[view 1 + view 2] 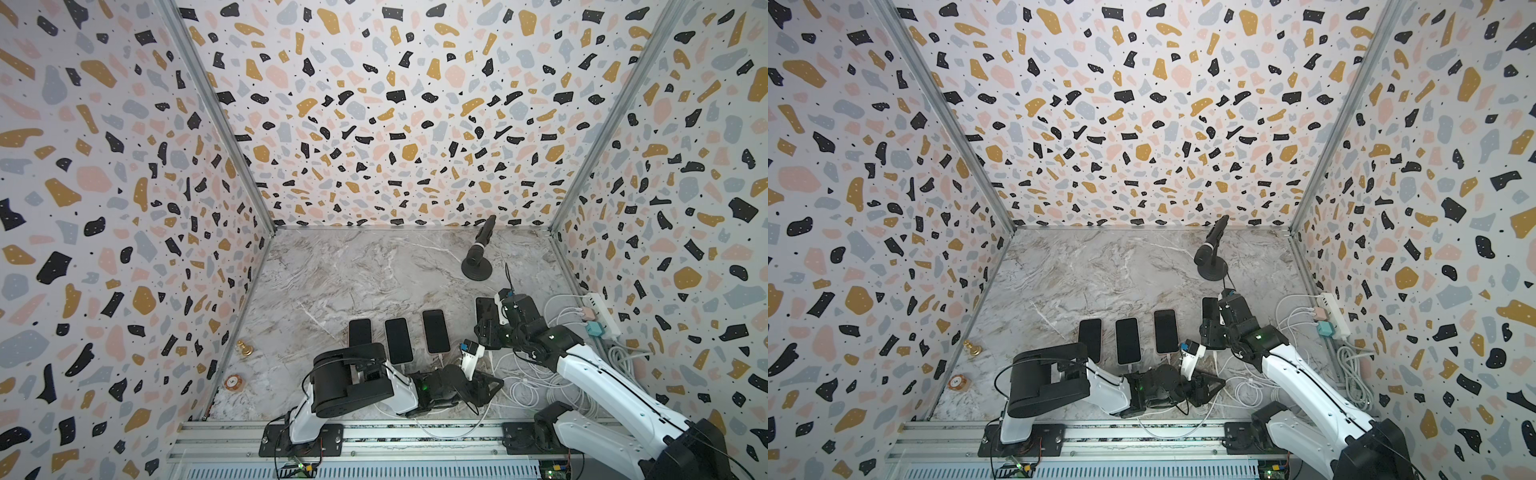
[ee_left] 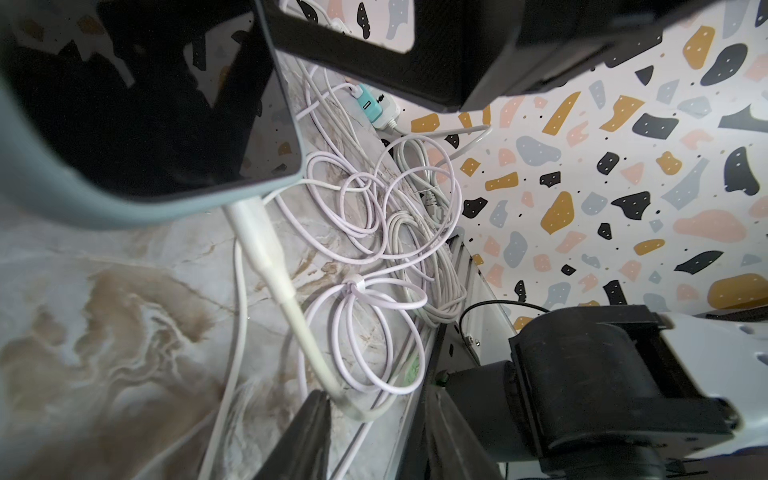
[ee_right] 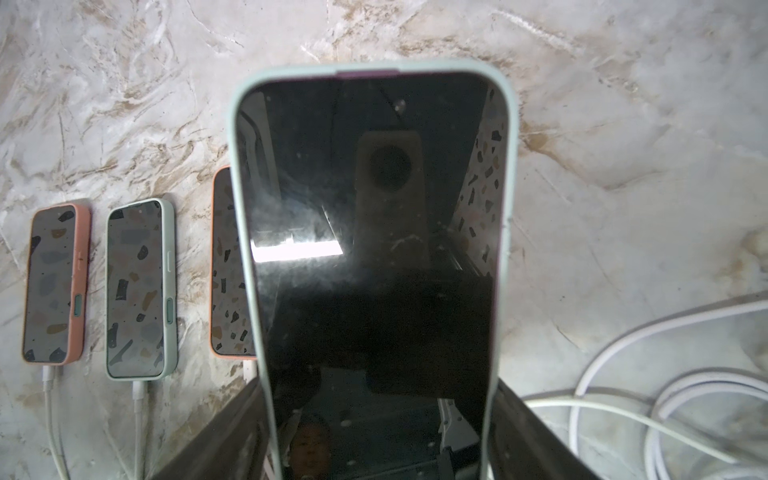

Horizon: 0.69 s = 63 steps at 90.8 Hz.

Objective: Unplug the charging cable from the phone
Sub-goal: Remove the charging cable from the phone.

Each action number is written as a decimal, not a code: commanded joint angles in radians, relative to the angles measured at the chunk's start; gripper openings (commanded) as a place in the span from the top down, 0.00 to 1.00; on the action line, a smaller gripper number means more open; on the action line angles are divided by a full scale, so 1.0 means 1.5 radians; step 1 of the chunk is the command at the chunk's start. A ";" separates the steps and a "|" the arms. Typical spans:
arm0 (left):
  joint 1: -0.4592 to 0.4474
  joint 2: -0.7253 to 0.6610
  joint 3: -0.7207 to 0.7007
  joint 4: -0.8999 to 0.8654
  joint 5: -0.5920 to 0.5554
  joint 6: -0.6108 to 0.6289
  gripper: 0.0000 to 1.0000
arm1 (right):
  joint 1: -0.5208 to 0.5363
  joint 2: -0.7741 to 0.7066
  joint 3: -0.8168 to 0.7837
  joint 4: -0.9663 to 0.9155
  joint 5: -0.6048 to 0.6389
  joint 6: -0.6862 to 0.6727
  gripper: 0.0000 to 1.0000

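Phone (image 3: 374,232), mint case: near the table's (image 1: 353,270) right edge, clamped by its long sides in right fingers (image 3: 224,432), apparently to brace it. Charging cable (image 2: 266,249): plugged in. Left fingers (image 2: 307,432): spread astride the cable behind its plug, not yet pinching.

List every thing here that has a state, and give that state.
held phone, screen dark.
charging cable, plugged into held phone.
right pincer, shut on held phone.
left pincer, jaws apart astride the charging cable, not clamped.
other three phones, lying flat, screens dark, cables in.
power strip, chargers plugged in.
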<state>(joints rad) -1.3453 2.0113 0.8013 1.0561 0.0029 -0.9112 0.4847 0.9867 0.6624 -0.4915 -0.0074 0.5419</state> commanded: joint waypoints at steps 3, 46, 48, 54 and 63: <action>0.006 0.012 0.020 0.019 0.010 0.004 0.66 | 0.002 -0.023 0.004 0.006 -0.002 -0.004 0.56; 0.005 0.013 0.024 -0.013 0.007 -0.001 0.99 | 0.002 -0.020 0.005 0.012 0.001 -0.010 0.58; 0.005 0.013 0.025 -0.014 0.007 -0.001 1.00 | 0.002 -0.020 0.005 0.012 0.001 -0.011 0.58; 0.005 0.014 0.024 -0.017 0.004 0.001 1.00 | 0.002 -0.020 0.005 0.010 0.001 -0.011 0.58; 0.004 0.013 0.027 -0.025 0.002 0.006 1.00 | 0.001 -0.021 0.007 0.011 0.004 -0.011 0.59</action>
<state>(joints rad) -1.3415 2.0239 0.8146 1.0027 0.0093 -0.9203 0.4847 0.9741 0.6617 -0.5018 -0.0071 0.5304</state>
